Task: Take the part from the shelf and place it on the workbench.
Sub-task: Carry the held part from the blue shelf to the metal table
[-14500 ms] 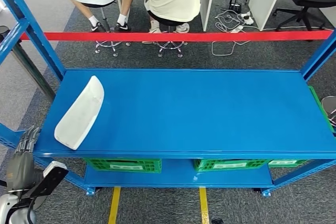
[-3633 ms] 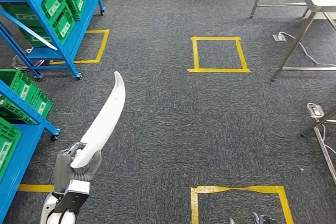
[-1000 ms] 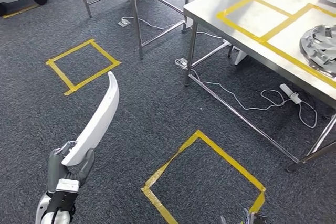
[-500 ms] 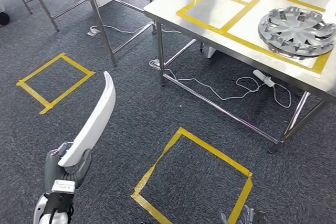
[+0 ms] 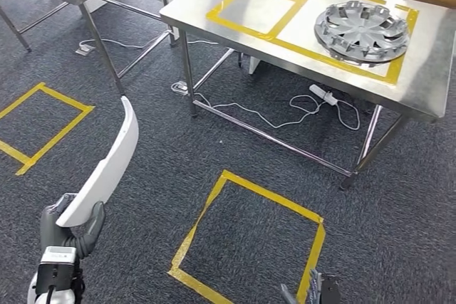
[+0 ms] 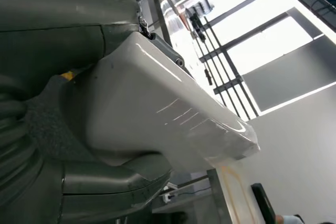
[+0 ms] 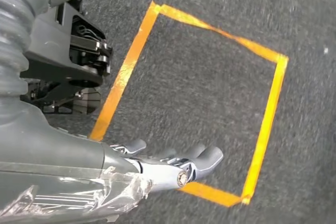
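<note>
- Grip first: the left hand, low at the near left of the head view, clasps the near end of the long, curved white plastic part; the left wrist view shows the thick thumb under it and darker fingers over it.
- The right hand hangs over the carpet with its fingers extended and apart, holding nothing, above a yellow tape square on the floor.
- Against the views of a moment ago the whole scene has slid leftward and the steel table stands more central, so the camera has turned with the robot; the part sits in the hand as before. I judge the carry is nearly over, with the setting-down still to come.
- The part's long axis runs from the hand up and away, leaning slightly right, its curved far tip pointing roughly towards the table's near-left corner; it is held in the air, well clear of the top.
- Farthest, a silver wheel cover fills one taped yellow frame on the table.
</note>
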Tool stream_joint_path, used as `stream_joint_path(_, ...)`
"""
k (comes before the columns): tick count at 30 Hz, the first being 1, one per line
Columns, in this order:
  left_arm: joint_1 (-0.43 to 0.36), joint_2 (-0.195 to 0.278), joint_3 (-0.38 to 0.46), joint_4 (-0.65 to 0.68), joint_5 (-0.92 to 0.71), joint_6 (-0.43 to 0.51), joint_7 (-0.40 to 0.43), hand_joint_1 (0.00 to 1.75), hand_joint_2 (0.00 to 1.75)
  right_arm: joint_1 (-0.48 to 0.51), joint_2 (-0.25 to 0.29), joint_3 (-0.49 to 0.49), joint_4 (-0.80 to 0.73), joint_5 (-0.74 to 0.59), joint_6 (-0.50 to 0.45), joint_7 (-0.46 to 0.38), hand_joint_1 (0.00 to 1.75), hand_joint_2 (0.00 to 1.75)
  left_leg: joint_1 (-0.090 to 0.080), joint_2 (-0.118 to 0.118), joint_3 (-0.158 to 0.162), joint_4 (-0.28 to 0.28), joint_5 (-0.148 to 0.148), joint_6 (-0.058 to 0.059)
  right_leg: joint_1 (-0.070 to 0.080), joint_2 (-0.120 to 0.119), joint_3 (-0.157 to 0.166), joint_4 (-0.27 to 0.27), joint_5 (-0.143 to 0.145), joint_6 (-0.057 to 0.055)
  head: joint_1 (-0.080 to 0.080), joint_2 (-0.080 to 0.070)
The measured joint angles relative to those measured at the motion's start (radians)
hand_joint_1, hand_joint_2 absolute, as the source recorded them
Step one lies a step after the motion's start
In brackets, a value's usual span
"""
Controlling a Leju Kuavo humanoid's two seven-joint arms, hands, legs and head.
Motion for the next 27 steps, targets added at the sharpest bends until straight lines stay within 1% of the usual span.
stream_joint_path(1,-0.002,0.002,0.004,0.000,0.000,-0.011,0.000,1.75,1.75,0.000,0.000,0.001,0.002,-0.003,0.004,0.000,0.00,1.75,0.000,0.003,0.003,0.000,-0.001,-0.002,0.000,-0.002,0.034,-0.059,0.032,-0.002,0.000,0.000)
stream_joint_path(2,-0.006,0.003,0.008,0.000,-0.004,-0.021,0.000,1.75,1.75,-0.001,0.000,0.001,0.003,-0.008,0.013,0.000,0.00,1.75,0.000,0.004,0.005,0.000,-0.003,-0.004,0.000,-0.007,0.076,-0.134,0.060,-0.004,0.000,0.000)
stream_joint_path(3,-0.012,0.002,0.012,0.001,-0.009,-0.029,0.000,1.75,1.75,-0.002,-0.001,0.001,0.003,-0.015,0.026,0.000,0.00,1.75,-0.002,0.005,0.007,0.001,-0.006,-0.008,0.002,-0.012,0.115,-0.201,0.080,-0.007,0.000,0.000)
stream_joint_path(4,-0.019,0.001,0.014,0.002,-0.016,-0.035,0.000,1.75,1.75,-0.003,-0.002,0.001,0.003,-0.023,0.040,0.000,0.00,1.75,-0.004,0.005,0.008,0.002,-0.007,-0.013,0.003,-0.017,0.140,-0.245,0.088,-0.011,0.000,0.000)
stream_joint_path(5,-0.026,-0.002,0.015,0.004,-0.023,-0.039,0.000,1.75,1.75,-0.003,-0.004,0.001,0.003,-0.031,0.054,0.000,0.00,1.75,-0.005,0.006,0.009,0.002,-0.007,-0.018,0.006,-0.019,0.151,-0.263,0.087,-0.014,-0.001,0.000)
stream_joint_path(6,-0.034,-0.005,0.015,0.007,-0.029,-0.041,0.000,1.75,1.75,-0.003,-0.005,0.001,0.003,-0.038,0.066,0.000,0.00,1.75,-0.005,0.007,0.009,0.001,-0.005,-0.023,0.009,-0.016,0.153,-0.266,0.086,-0.019,-0.002,0.000)
stream_joint_path(7,-0.042,-0.008,0.015,0.010,-0.033,-0.042,0.000,1.75,1.75,-0.002,-0.007,0.001,0.003,-0.043,0.075,0.000,0.00,1.75,-0.004,0.008,0.009,-0.001,-0.005,-0.030,0.008,-0.013,0.153,-0.268,0.088,-0.025,-0.002,0.000)
stream_joint_path(8,-0.049,-0.011,0.015,0.014,-0.037,-0.043,0.000,1.75,1.75,0.000,-0.009,0.000,0.003,-0.046,0.081,0.000,0.00,1.75,-0.002,0.006,0.008,0.001,-0.009,-0.036,0.007,-0.010,0.154,-0.270,0.090,-0.031,-0.003,0.000)
stream_joint_path(9,-0.055,-0.013,0.015,0.017,-0.038,-0.043,0.000,1.75,1.75,0.000,-0.012,0.000,0.003,-0.047,0.084,0.000,0.00,1.75,-0.001,0.002,0.000,0.018,-0.021,-0.041,0.005,-0.007,0.156,-0.273,0.092,-0.038,-0.004,0.000)
stream_joint_path(10,-0.060,-0.014,0.016,0.020,-0.039,-0.044,0.000,1.75,1.75,0.000,-0.014,-0.001,0.003,-0.048,0.086,0.000,0.00,1.75,0.000,-0.003,-0.018,0.055,-0.042,-0.046,0.003,-0.005,0.157,-0.276,0.093,-0.044,-0.006,0.000)
stream_joint_path(11,-0.063,-0.014,0.016,0.023,-0.039,-0.044,0.000,1.75,1.75,-0.001,-0.016,-0.002,0.003,-0.048,0.087,0.000,0.00,1.75,0.001,-0.009,-0.047,0.113,-0.072,-0.049,0.002,-0.002,0.158,-0.277,0.093,-0.047,-0.009,0.000)
stream_joint_path(12,-0.065,-0.014,0.016,0.026,-0.039,-0.044,0.000,1.75,1.75,-0.001,-0.017,-0.002,0.003,-0.048,0.088,0.000,0.00,1.75,0.001,-0.012,-0.084,0.183,-0.102,-0.051,0.002,0.001,0.157,-0.277,0.092,-0.050,-0.010,0.000)
stream_joint_path(13,-0.066,-0.014,0.017,0.029,-0.039,-0.045,0.000,1.75,1.75,0.000,-0.018,-0.003,0.003,-0.048,0.089,0.000,0.00,1.75,0.001,-0.014,-0.117,0.243,-0.120,-0.053,0.001,0.004,0.158,-0.277,0.091,-0.051,-0.011,0.000)
stream_joint_path(14,-0.067,-0.014,0.017,0.033,-0.039,-0.045,0.000,1.75,1.75,0.002,-0.019,-0.003,0.004,-0.048,0.090,0.000,0.00,1.75,0.001,-0.015,-0.139,0.277,-0.121,-0.054,0.001,0.008,0.158,-0.277,0.091,-0.051,-0.012,0.000)
stream_joint_path(15,-0.067,-0.014,0.018,0.035,-0.040,-0.045,0.000,1.75,1.75,0.003,-0.021,-0.003,0.004,-0.048,0.090,0.000,0.00,1.75,0.002,-0.015,-0.143,0.272,-0.101,-0.055,0.000,0.013,0.160,-0.277,0.090,-0.051,-0.012,0.000)
stream_joint_path(16,-0.068,-0.014,0.019,0.036,-0.040,-0.045,0.000,1.75,1.75,0.003,-0.021,-0.004,0.004,-0.048,0.090,0.000,0.00,1.75,0.003,-0.015,-0.127,0.230,-0.065,-0.055,-0.002,0.017,0.162,-0.277,0.089,-0.049,-0.012,0.000)
stream_joint_path(17,-0.070,-0.014,0.019,0.037,-0.039,-0.045,0.000,1.75,1.75,0.003,-0.022,-0.004,0.005,-0.048,0.091,0.000,0.00,1.75,0.005,-0.016,-0.098,0.164,-0.025,-0.056,-0.003,0.021,0.165,-0.276,0.087,-0.045,-0.012,0.000)
stream_joint_path(18,-0.072,-0.014,0.020,0.038,-0.039,-0.045,0.000,1.75,1.75,0.003,-0.023,-0.004,0.005,-0.048,0.091,0.000,0.00,1.75,0.006,-0.018,-0.067,0.097,0.003,-0.057,-0.001,0.025,0.166,-0.274,0.084,-0.039,-0.015,0.000)
stream_joint_path(19,-0.074,-0.015,0.020,0.039,-0.039,-0.045,0.000,1.75,1.75,0.003,-0.024,-0.004,0.006,-0.047,0.091,0.000,0.00,1.75,0.008,-0.022,-0.044,0.047,0.019,-0.054,0.001,0.028,0.166,-0.272,0.082,-0.033,-0.017,0.000)
stream_joint_path(20,-0.076,-0.016,0.020,0.040,-0.039,-0.045,0.000,1.75,1.75,0.003,-0.025,-0.004,0.006,-0.047,0.092,0.000,0.00,1.75,0.009,-0.025,-0.032,0.018,0.023,-0.050,0.004,0.029,0.165,-0.272,0.080,-0.028,-0.018,0.000)
stream_joint_path(21,-0.077,-0.017,0.021,0.041,-0.039,-0.045,0.000,1.75,1.75,0.003,-0.027,-0.004,0.007,-0.046,0.092,0.000,0.00,1.75,0.008,-0.027,-0.029,0.009,0.018,-0.043,0.005,0.031,0.164,-0.273,0.080,-0.023,-0.018,0.000)
stream_joint_path(23,-0.078,-0.019,0.025,0.043,-0.040,-0.046,0.000,1.75,1.75,0.005,-0.030,-0.004,0.010,-0.042,0.090,0.001,0.00,1.75,0.008,-0.027,-0.029,0.009,0.017,-0.026,0.003,0.028,0.163,-0.275,0.077,-0.014,-0.015,0.000)
stream_joint_path(24,-0.079,-0.021,0.026,0.044,-0.040,-0.046,0.000,1.75,1.75,0.005,-0.031,-0.004,0.012,-0.038,0.087,0.003,0.00,1.75,0.008,-0.026,-0.027,0.008,0.017,-0.018,0.002,0.023,0.156,-0.260,0.067,-0.010,-0.013,0.000)
stream_joint_path(25,-0.080,-0.022,0.028,0.044,-0.041,-0.047,0.000,1.75,1.75,0.005,-0.033,-0.004,0.014,-0.034,0.084,0.005,0.00,1.75,0.008,-0.025,-0.024,0.007,0.016,-0.011,0.001,0.017,0.139,-0.224,0.046,-0.006,-0.012,0.000)
stream_joint_path(26,-0.080,-0.023,0.030,0.045,-0.041,-0.047,0.000,1.75,1.75,0.005,-0.035,-0.004,0.017,-0.029,0.080,0.007,0.00,1.75,0.008,-0.024,-0.023,0.007,0.015,-0.006,0.001,0.010,0.112,-0.165,0.017,-0.004,-0.009,0.000)
stream_joint_path(27,-0.081,-0.025,0.031,0.045,-0.042,-0.046,0.000,1.75,1.75,0.004,-0.036,-0.004,0.020,-0.025,0.077,0.010,0.00,1.75,0.006,-0.023,-0.022,0.007,0.013,-0.003,0.001,0.007,0.075,-0.094,-0.014,-0.003,-0.008,0.000)
